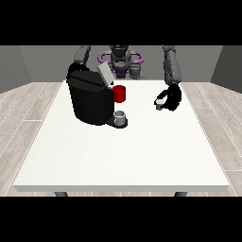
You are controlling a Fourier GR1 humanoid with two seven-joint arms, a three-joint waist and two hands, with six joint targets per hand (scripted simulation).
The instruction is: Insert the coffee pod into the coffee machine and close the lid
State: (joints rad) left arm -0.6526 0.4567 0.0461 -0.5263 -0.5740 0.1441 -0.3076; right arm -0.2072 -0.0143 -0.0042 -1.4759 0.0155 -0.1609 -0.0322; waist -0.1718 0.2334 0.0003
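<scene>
Across the middle of the view lies a large white worktop [118,156], square-cornered, with a plain unmarked surface. Its near edge runs along the lower part of the view, and two dark legs show just beneath that edge. Pale wood-plank flooring [28,113] surrounds the worktop on both sides, and grey walls [19,66] close the room behind.

Items occupy only the far half of the worktop. The black coffee machine [90,99] stands at the far left, set in from the left edge. Its grey lid [105,74] is raised and tilted. A red part [119,93] projects from the front of the machine below the lid. A small grey cup [120,116] sits on the base of the machine, directly under the red part.

The hand at the view's right [171,98] is low over the far right area of the worktop, near but inside the right edge, and well apart from the machine. Its fingers are curled around a small pale object, the coffee pod [160,102], which shows at the side of the hand facing the machine. The hand at the view's left is partly hidden behind the machine; only part of it shows above the machine, below its arm, so the state of its fingers cannot be determined.

Open white surface separates the pod from the machine. The whole near half of the worktop, out to the near corners, carries nothing.
</scene>
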